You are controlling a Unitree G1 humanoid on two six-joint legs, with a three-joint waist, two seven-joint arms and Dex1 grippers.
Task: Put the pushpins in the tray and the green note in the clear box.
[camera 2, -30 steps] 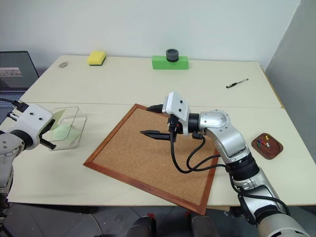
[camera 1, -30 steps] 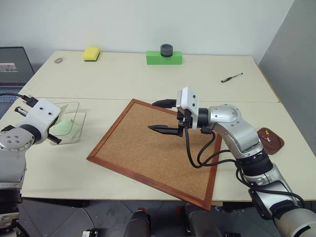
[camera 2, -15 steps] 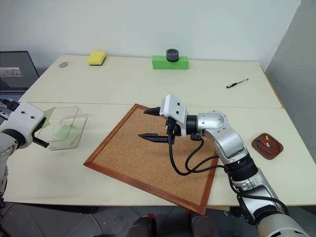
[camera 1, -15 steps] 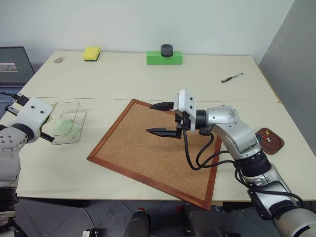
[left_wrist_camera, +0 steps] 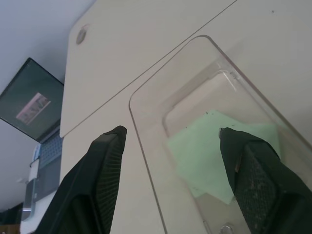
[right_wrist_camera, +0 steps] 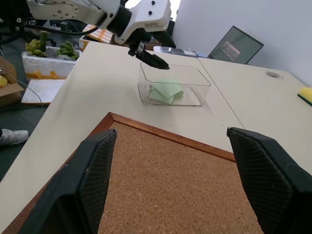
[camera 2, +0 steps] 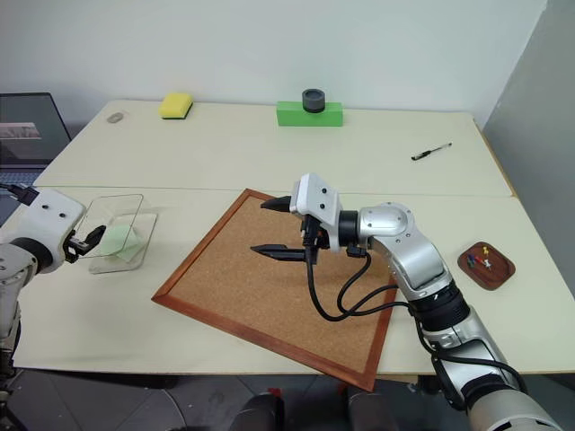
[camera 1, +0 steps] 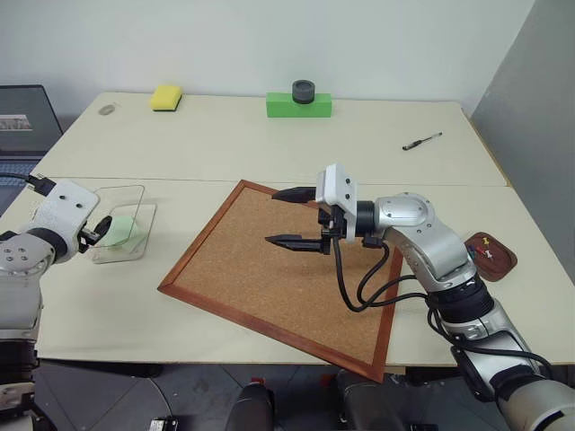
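Just ahead of the left gripper (left_wrist_camera: 168, 180), whose 2 fingers stand wide and empty, the green note (left_wrist_camera: 219, 146) lies loose in the clear box (left_wrist_camera: 146, 146); being thin, limp paper, it likely needs pinching by an edge.

Bright, even room light, head views sharp.
Soft shadows lay under the cork board (camera 1: 283, 272); the left wrist view's near fingers (left_wrist_camera: 97, 180) were blurred.

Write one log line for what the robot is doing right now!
left gripper: open at clear box | green note: in clear box | right gripper: open over corkboard | pushpins: in tray
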